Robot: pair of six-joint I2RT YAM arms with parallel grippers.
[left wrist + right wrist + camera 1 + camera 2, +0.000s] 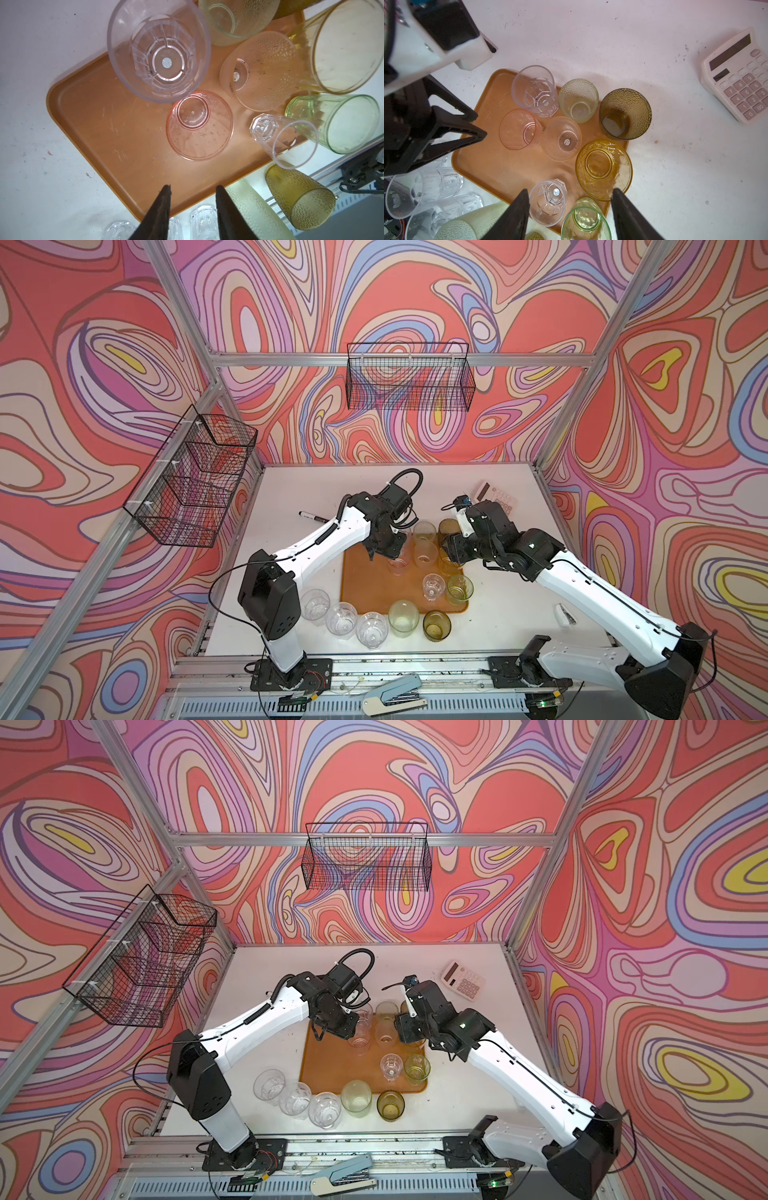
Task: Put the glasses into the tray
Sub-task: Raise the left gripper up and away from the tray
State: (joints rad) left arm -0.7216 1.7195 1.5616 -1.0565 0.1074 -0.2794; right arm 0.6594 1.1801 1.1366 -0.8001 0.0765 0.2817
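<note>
The orange-brown tray (365,585) lies mid-table. Several glasses stand on its far and right parts: a tall clear one (159,52), a pink one (199,133), an amber one (603,169), a green one (584,220) and others. An olive-brown glass (625,113) stands in the tray at its far right corner. Along the front edge, off the tray, stand three clear glasses (340,620), a pale green one (403,618) and an olive one (436,625). My left gripper (192,188) hovers open and empty over the tray. My right gripper (570,190) hangs open above the tray's right side.
A calculator (496,495) lies at the back right and a marker pen (309,515) at the back left. A small white object (564,614) sits by the right arm. A stapler (392,695) lies on the front rail. Black wire baskets (409,377) (191,477) hang on the walls.
</note>
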